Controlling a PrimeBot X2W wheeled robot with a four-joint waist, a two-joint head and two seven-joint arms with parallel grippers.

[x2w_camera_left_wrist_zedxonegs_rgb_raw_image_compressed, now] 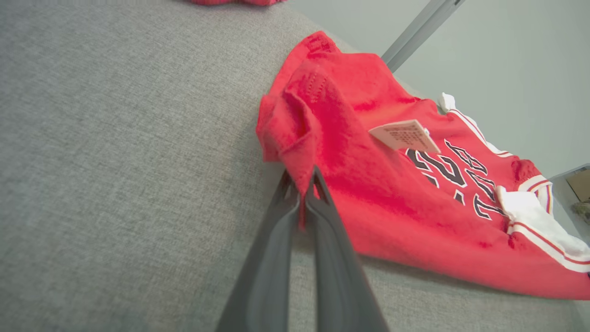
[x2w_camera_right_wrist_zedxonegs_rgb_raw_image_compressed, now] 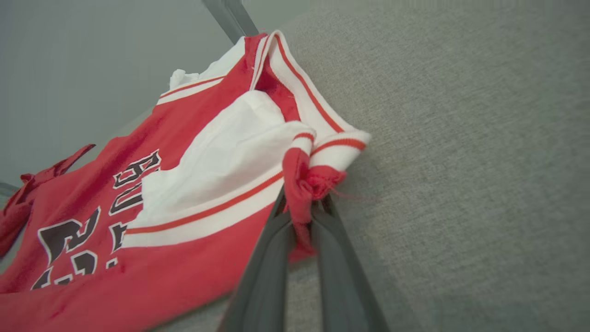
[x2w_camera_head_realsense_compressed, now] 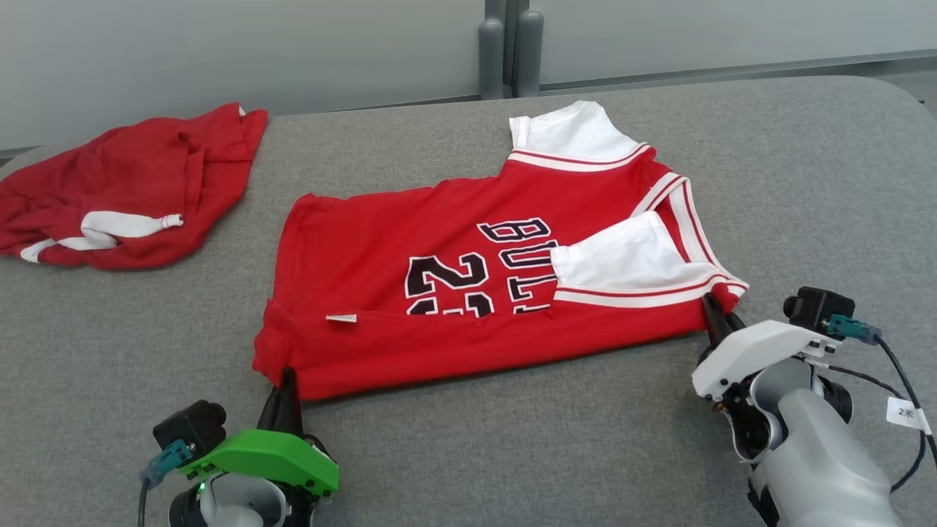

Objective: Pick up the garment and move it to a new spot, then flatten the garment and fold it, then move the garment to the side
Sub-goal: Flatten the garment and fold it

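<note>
Red jersey with black-and-white lettering, spread near the middle of a grey fabric-covered table, hem end toward the robot's left, shoulder end toward its right. Near long edge doubled over toward the middle, hiding the lower part of the numerals. Small white label lying on the red cloth beside the numerals, close to the hem end. Near sleeve, white with red-and-white trim, folded in over the chest and covering the end of the lettering. Far sleeve, also white, pointing toward the far edge of the table.

Left gripper, green-shelled, at the near hem corner: fingers pressed together and clamped on a pinch of red cloth, seen in the left wrist view as a ridge of fabric rising between the two dark tips. Corner bunched and slightly raised off the table around the pinch.

Right gripper, white-shelled, at the near shoulder corner: fingers closed on a twisted wad of red cloth just below the striped trim, with a tongue of the same cloth running back between them in the right wrist view. Loose thread trailing from the wad over the table.

Second red garment with a white band, crumpled at the far left of the table, well apart from the jersey. Two grey posts against the pale wall beyond the far edge.
</note>
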